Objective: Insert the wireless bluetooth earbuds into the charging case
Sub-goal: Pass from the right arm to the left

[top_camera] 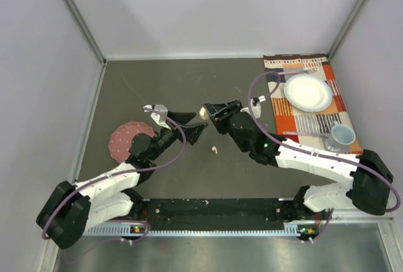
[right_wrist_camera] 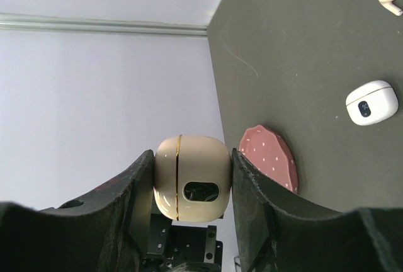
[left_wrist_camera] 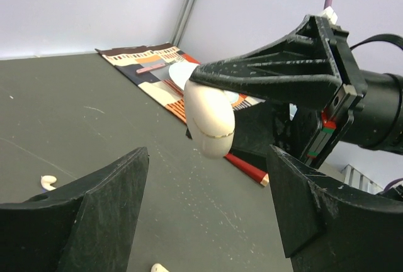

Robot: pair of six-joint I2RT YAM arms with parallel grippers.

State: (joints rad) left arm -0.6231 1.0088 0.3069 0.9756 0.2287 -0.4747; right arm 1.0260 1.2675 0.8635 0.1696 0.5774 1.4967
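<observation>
My right gripper (top_camera: pixel 206 112) is shut on a closed pale peach charging case (right_wrist_camera: pixel 192 187) with a gold seam and holds it above the table's middle. In the left wrist view the peach case (left_wrist_camera: pixel 211 121) hangs between the right gripper's black fingers, just beyond my open, empty left gripper (left_wrist_camera: pixel 208 174). From above, the left gripper (top_camera: pixel 198 128) points at the case from the near left. One earbud (top_camera: pixel 215 150) lies on the table below them. The left wrist view shows two earbuds, one at the left (left_wrist_camera: pixel 47 182) and one at the bottom edge (left_wrist_camera: pixel 158 267). The right wrist view shows an earbud (right_wrist_camera: pixel 390 0) and a white case (right_wrist_camera: pixel 371 102) on the table.
A pink dotted plate (top_camera: pixel 129 138) lies at the left, partly under the left arm. A patterned placemat (top_camera: pixel 315 111) at the right carries a white plate (top_camera: pixel 307 92), a grey mug (top_camera: pixel 341 136) and cutlery. Grey walls close in the table.
</observation>
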